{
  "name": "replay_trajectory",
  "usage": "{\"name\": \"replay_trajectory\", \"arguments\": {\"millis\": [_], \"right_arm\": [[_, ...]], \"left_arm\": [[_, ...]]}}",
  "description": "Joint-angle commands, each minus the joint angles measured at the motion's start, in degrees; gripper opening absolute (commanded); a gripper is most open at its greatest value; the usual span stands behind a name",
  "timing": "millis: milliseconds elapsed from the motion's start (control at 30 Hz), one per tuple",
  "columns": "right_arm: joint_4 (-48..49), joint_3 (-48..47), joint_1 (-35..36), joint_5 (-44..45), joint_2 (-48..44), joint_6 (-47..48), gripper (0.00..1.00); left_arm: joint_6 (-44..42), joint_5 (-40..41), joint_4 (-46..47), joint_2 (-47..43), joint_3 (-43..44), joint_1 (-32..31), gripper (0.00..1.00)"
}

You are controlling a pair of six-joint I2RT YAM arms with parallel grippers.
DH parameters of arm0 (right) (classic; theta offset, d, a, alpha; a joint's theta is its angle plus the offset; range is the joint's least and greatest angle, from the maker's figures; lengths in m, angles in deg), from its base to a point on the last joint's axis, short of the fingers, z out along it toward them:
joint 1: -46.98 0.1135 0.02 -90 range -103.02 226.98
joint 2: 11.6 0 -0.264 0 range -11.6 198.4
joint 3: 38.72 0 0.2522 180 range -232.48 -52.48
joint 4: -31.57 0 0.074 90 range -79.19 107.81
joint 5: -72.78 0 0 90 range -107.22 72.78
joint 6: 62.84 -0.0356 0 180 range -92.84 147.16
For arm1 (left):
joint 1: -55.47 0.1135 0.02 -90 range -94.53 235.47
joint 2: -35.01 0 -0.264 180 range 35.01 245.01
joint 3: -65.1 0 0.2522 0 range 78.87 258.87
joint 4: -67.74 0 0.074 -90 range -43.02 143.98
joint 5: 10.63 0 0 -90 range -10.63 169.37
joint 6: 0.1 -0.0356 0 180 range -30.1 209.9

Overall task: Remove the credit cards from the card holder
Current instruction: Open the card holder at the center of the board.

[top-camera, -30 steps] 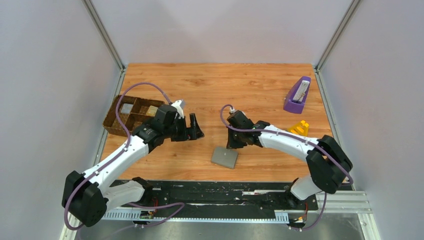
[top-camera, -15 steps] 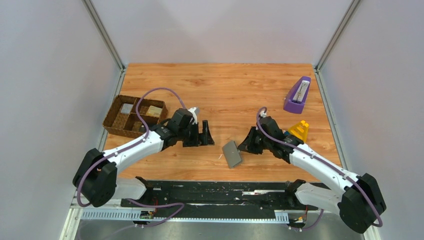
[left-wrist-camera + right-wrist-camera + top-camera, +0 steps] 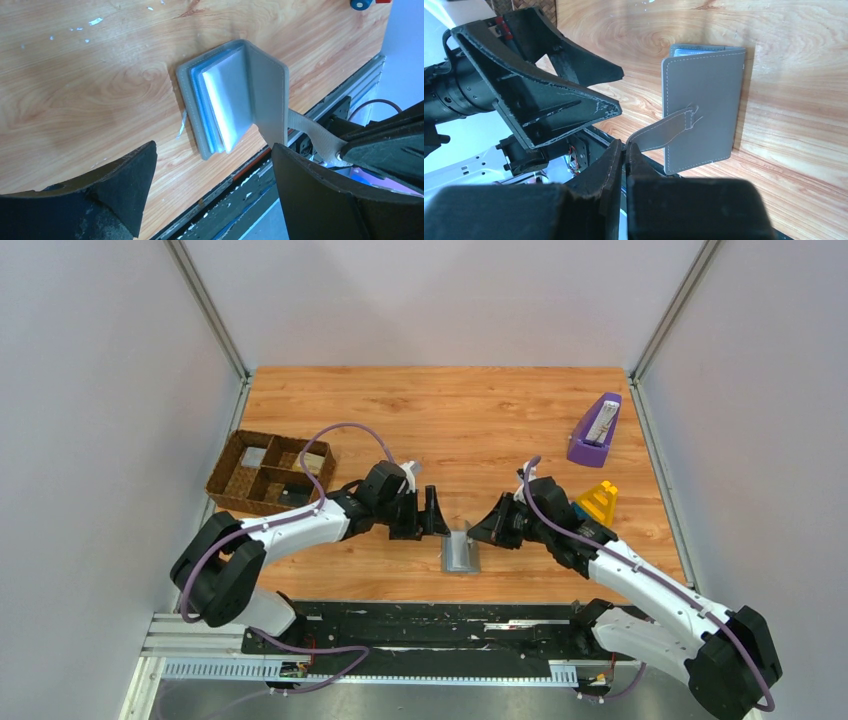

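Grey card holder [image 3: 461, 551] at near edge of table [image 3: 400, 410]: our right gripper [image 3: 625, 150] pinches its strap [image 3: 664, 131], cover half-lifted; left gripper [image 3: 432, 516] gapes. Next we grasp the credit cards [image 3: 227, 107].

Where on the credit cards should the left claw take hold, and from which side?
Grip the exposed edge of the pale credit cards, which stand fanned up from the card holder. Come in from the left claw's own side. The right claw, shut on the strap, holds the cover raised, so the opening likely faces the open left claw.
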Motion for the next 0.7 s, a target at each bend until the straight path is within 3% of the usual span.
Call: {"name": "replay_trajectory", "arguments": {"millis": [0,333,667], "right_arm": [[3.44,1.05,0.09,-0.47,-0.98,-0.96,0.0],[-4.62,2.73,-0.19,11.61,-1.25,1.45,0.03],[-11.88,4.09,-3.82,18.32,2.19,0.39,0.04]], "left_arm": [[1.58,-1.69,4.41,2.4,2.51,-0.46,0.92],[-1.37,2.19,-0.01,1.45,2.58,-0.65,0.9],[-1.38,1.06,1.54,3.1,1.65,-1.25,0.76]]}}
